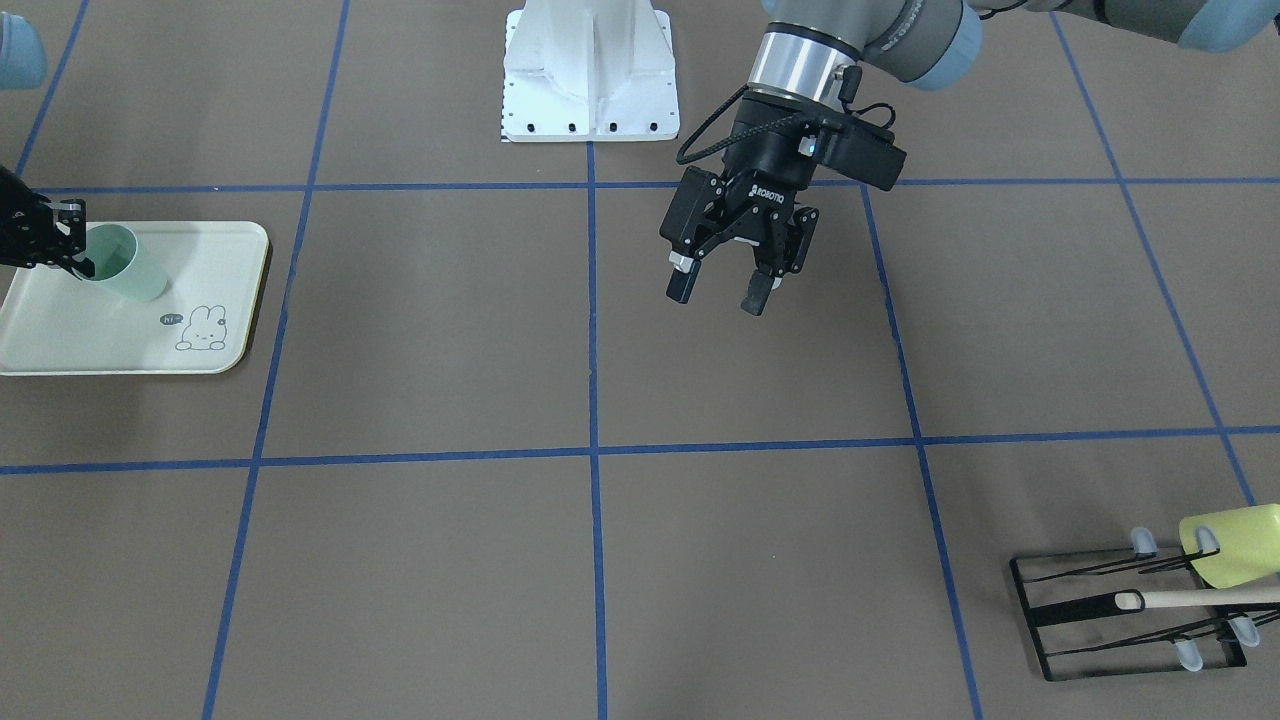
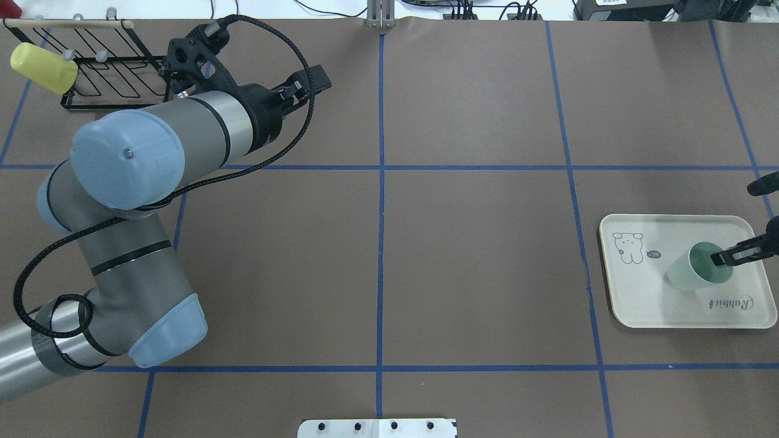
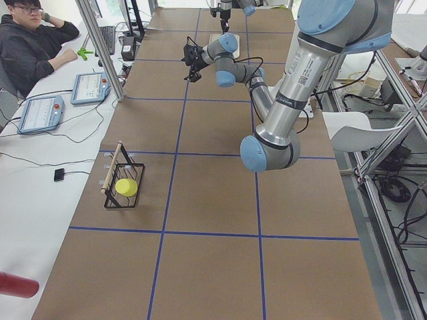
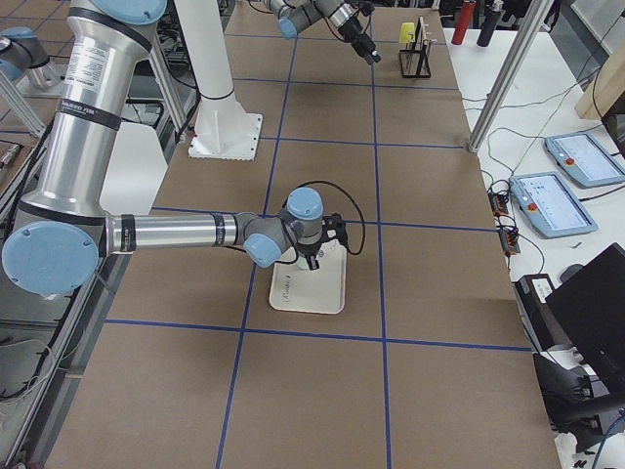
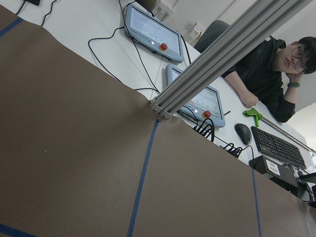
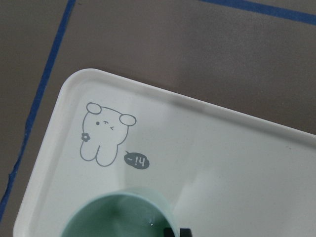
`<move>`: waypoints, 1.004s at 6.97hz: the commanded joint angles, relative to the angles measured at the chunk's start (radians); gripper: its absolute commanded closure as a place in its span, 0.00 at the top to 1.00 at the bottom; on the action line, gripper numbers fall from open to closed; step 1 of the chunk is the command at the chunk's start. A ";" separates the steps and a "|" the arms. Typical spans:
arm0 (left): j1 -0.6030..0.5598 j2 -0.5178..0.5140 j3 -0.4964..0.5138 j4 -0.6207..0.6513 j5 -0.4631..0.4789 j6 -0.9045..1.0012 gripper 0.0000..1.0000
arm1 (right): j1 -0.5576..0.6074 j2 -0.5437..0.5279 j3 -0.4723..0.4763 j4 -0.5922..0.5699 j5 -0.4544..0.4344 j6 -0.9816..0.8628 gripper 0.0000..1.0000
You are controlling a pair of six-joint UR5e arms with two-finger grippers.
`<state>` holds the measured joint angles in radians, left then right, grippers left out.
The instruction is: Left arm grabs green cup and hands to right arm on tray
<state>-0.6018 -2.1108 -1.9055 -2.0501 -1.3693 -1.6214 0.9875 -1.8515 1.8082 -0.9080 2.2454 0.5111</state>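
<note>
2 grippers to check here. Right gripper [image 2: 725,258] first: you see it closed down onto the rim of the green cup [image 2: 697,275], 1 finger [image 2: 721,260] reaching into the mouth and the other outside the wall. The cup is mouth-up over the tray [image 2: 645,304], in the half away from the bunny drawing and just beside the "Rabbit" script. You cannot tell whether its base touches the tray floor. The right wrist view gives you only the cup's rim at the bottom edge, with the bunny beyond it.

Left gripper [image 1: 722,290]: fingers spread wide with nothing between them, hanging above bare table, well apart from tray and cup. In the overhead view the left arm's own links cover only part of it.

1 yellow-green cup [image 1: 1235,545] stands upside down on the black wire rack [image 1: 1100,610] at the table corner on the robot's left. 1 person [image 3: 33,40] sits at the side desk in the left side view.
</note>
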 commanded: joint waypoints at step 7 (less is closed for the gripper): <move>-0.001 0.002 0.000 -0.001 -0.001 0.000 0.99 | 0.170 0.002 0.057 0.000 0.134 -0.008 0.99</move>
<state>-0.6028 -2.1098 -1.9052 -2.0509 -1.3699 -1.6214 1.1085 -1.8541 1.8397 -0.9081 2.3492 0.5033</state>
